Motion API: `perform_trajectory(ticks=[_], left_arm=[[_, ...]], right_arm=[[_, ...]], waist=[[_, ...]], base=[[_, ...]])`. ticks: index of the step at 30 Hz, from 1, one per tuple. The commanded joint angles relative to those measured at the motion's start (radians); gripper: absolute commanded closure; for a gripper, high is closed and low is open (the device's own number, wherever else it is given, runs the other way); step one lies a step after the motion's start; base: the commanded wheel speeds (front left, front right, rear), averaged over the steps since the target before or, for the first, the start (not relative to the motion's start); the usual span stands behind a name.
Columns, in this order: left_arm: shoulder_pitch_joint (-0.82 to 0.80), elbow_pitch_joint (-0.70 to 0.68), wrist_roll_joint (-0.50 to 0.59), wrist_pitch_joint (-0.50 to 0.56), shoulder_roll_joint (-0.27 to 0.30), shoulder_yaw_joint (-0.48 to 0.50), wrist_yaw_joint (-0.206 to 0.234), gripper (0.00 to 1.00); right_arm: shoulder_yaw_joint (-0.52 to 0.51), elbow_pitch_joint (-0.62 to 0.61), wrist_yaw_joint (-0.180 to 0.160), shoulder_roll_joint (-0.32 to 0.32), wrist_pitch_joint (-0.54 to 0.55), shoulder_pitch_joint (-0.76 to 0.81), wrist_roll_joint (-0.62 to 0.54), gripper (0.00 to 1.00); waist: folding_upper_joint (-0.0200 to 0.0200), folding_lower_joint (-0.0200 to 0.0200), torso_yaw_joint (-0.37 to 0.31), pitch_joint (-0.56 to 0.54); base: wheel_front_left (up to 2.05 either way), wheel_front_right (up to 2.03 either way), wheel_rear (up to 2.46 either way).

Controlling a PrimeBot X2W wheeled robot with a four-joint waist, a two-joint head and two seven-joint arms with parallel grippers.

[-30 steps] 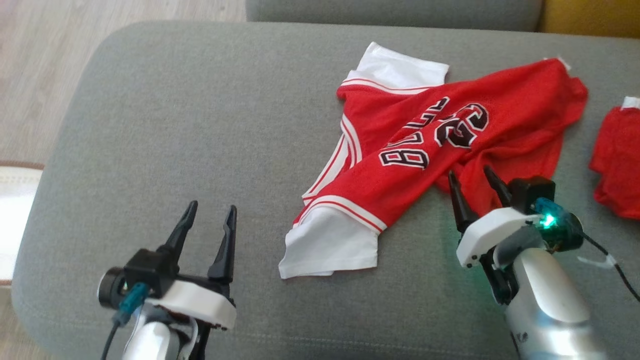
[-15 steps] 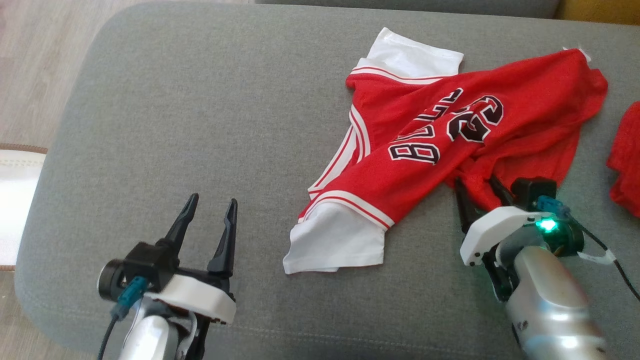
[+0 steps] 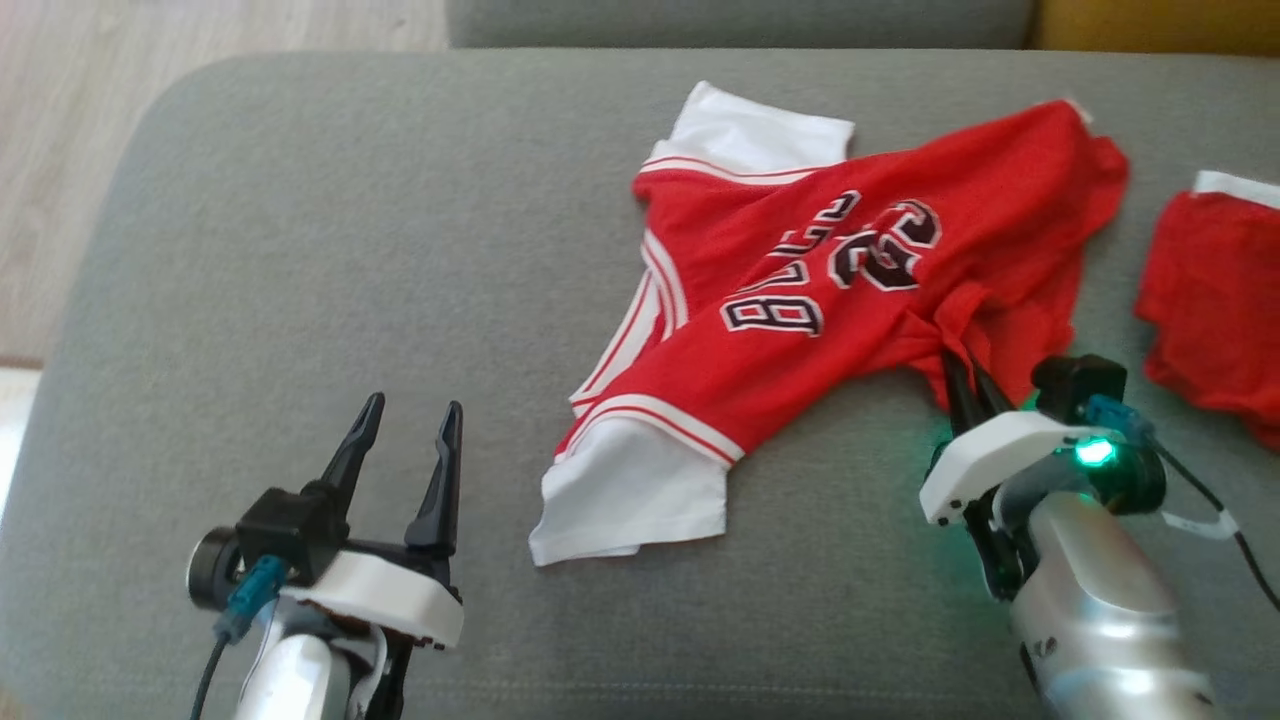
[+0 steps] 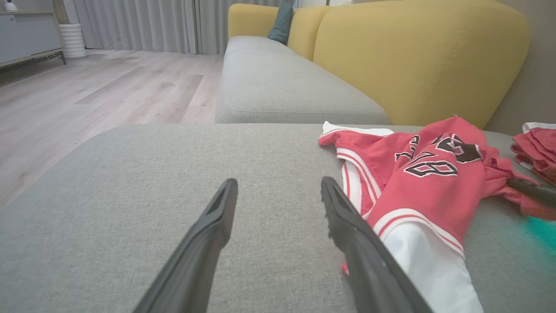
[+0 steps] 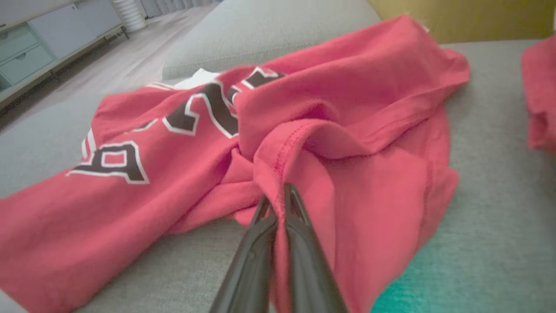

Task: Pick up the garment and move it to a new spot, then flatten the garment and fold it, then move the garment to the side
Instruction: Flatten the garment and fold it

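Right hand (image 3: pixel 965 372) is clamped tight on the red jersey (image 3: pixel 860 290). The two dark fingers are squeezed together with a bunched fold of red fabric pinched between them, right at the near right edge of the shirt. In the right wrist view you can see the hem stitching gathered up around the tips (image 5: pixel 278 195). The jersey itself sits crumpled on the right half of the grey sofa seat (image 3: pixel 350 250), with the black and white lettering facing up. One white sleeve (image 3: pixel 750 135) points toward the far side and the other white sleeve (image 3: pixel 630 490) is spread out on the near side. Most of it looks like it's lying on the cushion, though I can't tell whether the pinched bit is lifted. Left hand (image 3: pixel 413 405) is wide open with nothing in it, at the near left over bare cushion, apart from the shirt. There's a second red garment (image 3: pixel 1215 300) at the far right of the seat, close to the jersey but not touching it. A green light (image 3: pixel 1095 452) glows on the right wrist. The yellow backrest (image 4: pixel 417 56) runs along the far side and there's wood floor (image 3: pixel 60 150) off to the left.
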Motion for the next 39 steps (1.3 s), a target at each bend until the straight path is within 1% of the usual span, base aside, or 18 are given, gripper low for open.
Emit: perform_trajectory(ticks=[1, 5, 8, 11, 12, 13, 15, 17, 18, 19, 23, 25, 32, 33, 34, 35, 37, 39], left_arm=[[-0.019, -0.03, 0.007, -0.005, 0.001, 0.041, -0.002, 0.0], [-0.005, -0.033, 0.007, -0.005, -0.003, 0.045, 0.0, 0.0], [0.003, -0.036, 0.006, -0.005, -0.005, 0.043, 0.0, 0.0], [0.006, -0.037, 0.006, -0.005, -0.007, 0.043, 0.0, 0.0], [0.008, -0.037, 0.005, -0.005, -0.008, 0.044, 0.001, 0.0], [0.01, -0.037, 0.004, -0.005, -0.008, 0.044, 0.001, 0.0], [0.012, -0.037, 0.002, -0.005, -0.009, 0.045, 0.002, 0.0], [0.015, -0.037, 0.001, -0.005, -0.009, 0.045, 0.003, 0.0], [0.016, -0.037, 0.0, -0.005, -0.01, 0.045, 0.004, 0.0], [0.017, -0.038, -0.001, -0.005, -0.01, 0.044, 0.004, 0.0], [0.013, -0.04, -0.003, -0.005, -0.01, 0.036, 0.003, 0.0], [0.01, -0.04, -0.006, -0.005, -0.01, 0.031, 0.003, 0.0], [0.002, -0.033, -0.007, -0.005, -0.011, 0.02, 0.002, 0.0], [0.002, -0.033, -0.007, -0.005, -0.011, 0.02, 0.002, 0.0], [0.001, -0.031, -0.006, -0.005, -0.011, 0.019, 0.001, 0.0], [0.0, -0.03, -0.006, -0.005, -0.011, 0.019, 0.001, 0.0], [-0.003, -0.029, -0.005, -0.005, -0.011, 0.018, 0.0, 0.0], [-0.008, -0.027, -0.005, -0.005, -0.011, 0.015, -0.001, 0.0]], right_arm=[[0.029, -0.047, 0.007, 0.0, -0.016, -0.013, 0.01, 1.0], [0.049, -0.121, 0.007, 0.0, 0.002, 0.014, 0.004, 1.0], [0.036, -0.207, 0.007, 0.0, 0.037, 0.044, -0.031, 1.0], [0.006, -0.328, 0.007, 0.0, 0.083, 0.08, -0.072, 1.0], [0.0, -0.425, 0.007, 0.0, 0.12, 0.105, -0.087, 1.0], [0.002, -0.474, 0.007, 0.0, 0.141, 0.117, -0.092, 1.0], [0.02, -0.569, 0.007, 0.0, 0.189, 0.141, -0.066, 1.0], [0.052, -0.646, 0.007, 0.0, 0.261, 0.174, 0.018, 1.0], [0.06, -0.677, 0.007, 0.0, 0.295, 0.189, 0.033, 1.0], [0.061, -0.703, 0.007, -0.002, 0.324, 0.205, 0.022, 1.0], [0.056, -0.748, 0.007, -0.038, 0.42, 0.273, -0.018, 1.0], [0.059, -0.751, 0.007, -0.074, 0.459, 0.294, -0.032, 1.0], [0.036, -0.726, 0.007, -0.192, 0.554, 0.289, -0.026, 1.0], [0.036, -0.726, 0.007, -0.192, 0.554, 0.289, -0.026, 1.0], [0.034, -0.717, 0.007, -0.21, 0.565, 0.281, -0.034, 0.63], [0.023, -0.708, 0.007, -0.223, 0.568, 0.27, -0.043, 0.0], [-0.009, -0.678, 0.007, -0.232, 0.569, 0.247, -0.051, 0.0], [-0.013, -0.648, 0.007, -0.26, 0.57, 0.229, -0.085, 0.0]], waist=[[0.0, 0.0, -0.025, -0.019], [0.0, 0.0, -0.056, -0.038], [0.0, 0.0, -0.072, -0.046], [0.0, 0.0, -0.079, -0.054], [0.0, 0.0, -0.081, -0.061], [0.0, 0.0, -0.08, -0.065], [0.0, 0.0, -0.079, -0.07], [0.0, 0.0, -0.078, -0.074], [0.0, 0.0, -0.078, -0.074], [0.0, 0.0, -0.078, -0.073], [0.0, 0.0, -0.071, -0.065], [0.0, 0.0, -0.066, -0.059], [0.0, 0.0, -0.053, -0.039], [0.0, 0.0, -0.053, -0.039], [0.0, 0.0, -0.052, -0.037], [0.0, 0.0, -0.051, -0.035], [0.0, 0.0, -0.049, -0.031], [0.0, 0.0, -0.045, -0.028]], base=[[0.0, 0.0, 0.0], [0.0, 0.0, 0.0], [0.0, 0.0, 0.0], [0.0, 0.0, 0.0], [0.0, 0.0, 0.0], [0.0, 0.0, 0.0], [0.0, 0.0, 0.0], [0.0, 0.0, 0.0], [0.0, 0.0, 0.0], [0.0, 0.0, 0.0], [0.0, 0.0, 0.0], [0.0, 0.0, 0.0], [0.0, 0.0, 0.0], [0.0, 0.0, 0.0], [0.0, 0.0, 0.0], [0.0, 0.0, 0.0], [0.0, 0.0, 0.0], [0.0, 0.0, 0.0]])
